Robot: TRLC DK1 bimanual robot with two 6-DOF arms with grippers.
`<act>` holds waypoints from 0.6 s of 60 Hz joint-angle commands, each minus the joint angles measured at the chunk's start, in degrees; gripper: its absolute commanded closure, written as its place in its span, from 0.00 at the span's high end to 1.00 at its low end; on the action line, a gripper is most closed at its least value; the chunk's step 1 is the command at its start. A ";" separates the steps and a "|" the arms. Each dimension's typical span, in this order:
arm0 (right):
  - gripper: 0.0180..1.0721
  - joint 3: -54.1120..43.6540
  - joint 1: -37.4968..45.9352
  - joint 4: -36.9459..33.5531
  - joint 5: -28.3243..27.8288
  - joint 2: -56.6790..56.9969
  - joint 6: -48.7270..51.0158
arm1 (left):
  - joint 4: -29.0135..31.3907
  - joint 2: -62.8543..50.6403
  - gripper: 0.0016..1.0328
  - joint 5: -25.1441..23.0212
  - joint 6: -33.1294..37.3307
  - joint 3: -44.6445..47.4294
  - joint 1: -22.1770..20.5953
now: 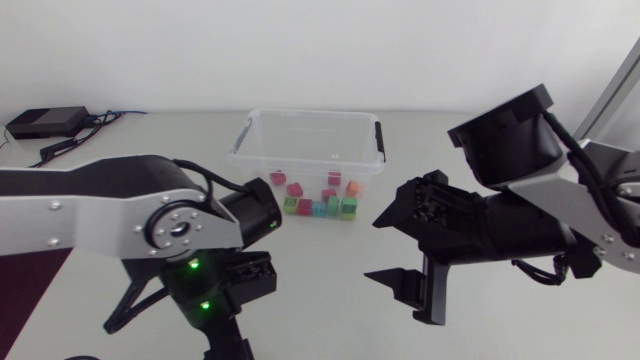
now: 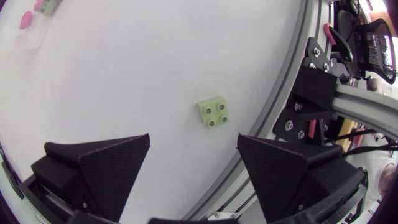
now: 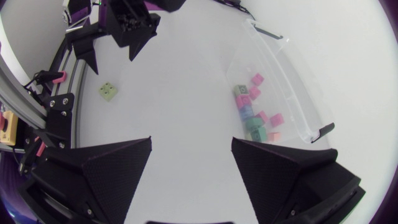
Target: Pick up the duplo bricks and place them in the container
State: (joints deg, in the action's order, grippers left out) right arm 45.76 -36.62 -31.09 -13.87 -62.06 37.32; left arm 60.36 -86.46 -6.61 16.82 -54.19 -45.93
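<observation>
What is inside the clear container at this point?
Duplo bricks lie inside the clear container, bunched along its near wall: pink, green, teal and one orange. They overlap, so an exact count and anything behind them cannot be told.
</observation>
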 commanded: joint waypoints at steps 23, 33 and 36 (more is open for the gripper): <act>0.88 -2.60 0.59 0.77 -0.02 2.30 -2.25 | 0.73 -16.99 0.95 -4.64 -3.81 -3.46 -3.90; 0.88 -3.31 0.59 1.91 -0.02 1.95 -3.22 | -0.06 -19.63 0.87 -4.81 -3.81 -3.73 -5.04; 0.88 -3.48 0.59 2.00 -0.02 1.86 -3.22 | -0.24 -19.98 0.82 -4.81 -3.81 -3.90 -5.22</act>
State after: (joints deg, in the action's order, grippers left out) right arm 44.21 -36.25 -29.65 -13.87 -60.31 35.09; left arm 60.10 -104.68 -10.70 14.52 -56.75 -50.43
